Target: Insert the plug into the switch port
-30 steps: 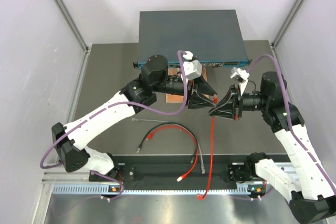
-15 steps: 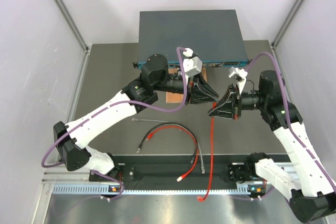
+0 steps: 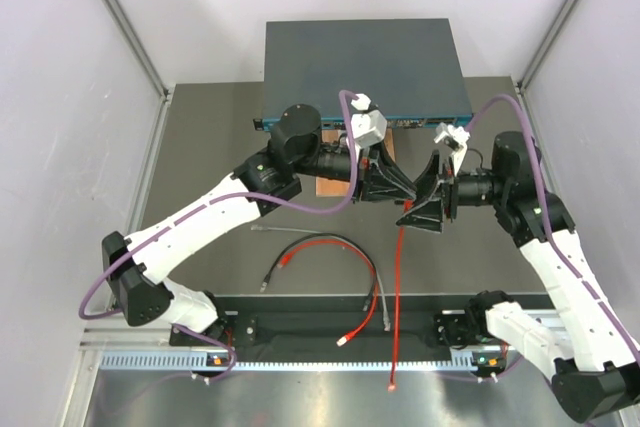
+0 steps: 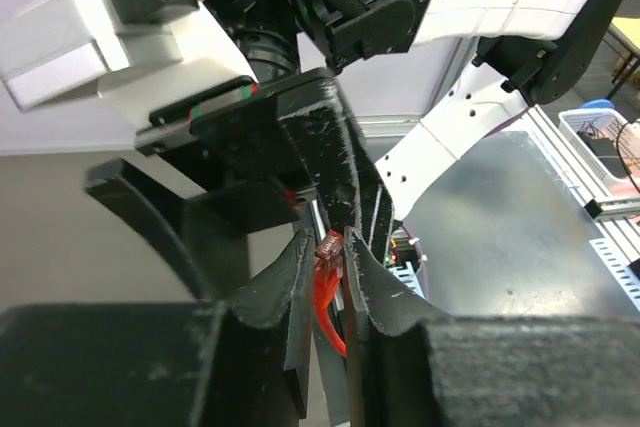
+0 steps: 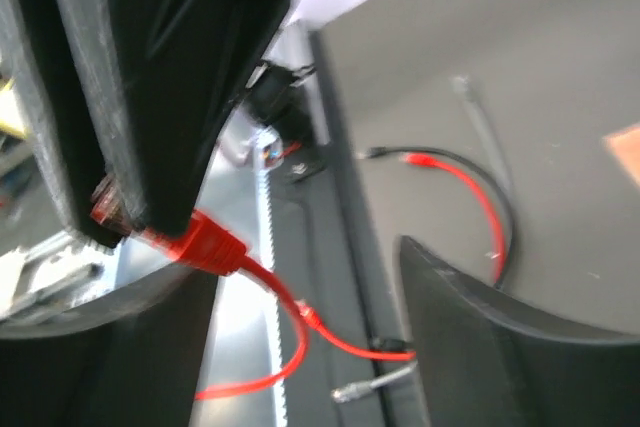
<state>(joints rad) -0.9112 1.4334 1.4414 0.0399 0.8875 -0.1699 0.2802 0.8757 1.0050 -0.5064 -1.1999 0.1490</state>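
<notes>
The switch (image 3: 365, 62), a flat dark blue-grey box with a thin teal port face (image 3: 420, 121), lies at the back of the table. In front of it both grippers meet in the air. My left gripper (image 3: 398, 187) (image 4: 335, 247) is shut on the red plug (image 4: 330, 245). Its red cable (image 3: 398, 297) hangs down past the table's front edge. My right gripper (image 3: 420, 199) (image 5: 270, 267) stands open around the left fingers, its fingers apart from the plug (image 5: 112, 209). The boot (image 5: 205, 242) sticks out below the left fingers.
A brown wooden board (image 3: 330, 187) lies under the left wrist. A looped black and red cable (image 3: 325, 244) and a grey cable (image 3: 383, 307) lie on the dark mat. The arm bases and a toothed rail (image 3: 300, 359) run along the near edge.
My left gripper has shut on the red plug and my right gripper has opened off it. The cable's lower end has swung a little to the right.
</notes>
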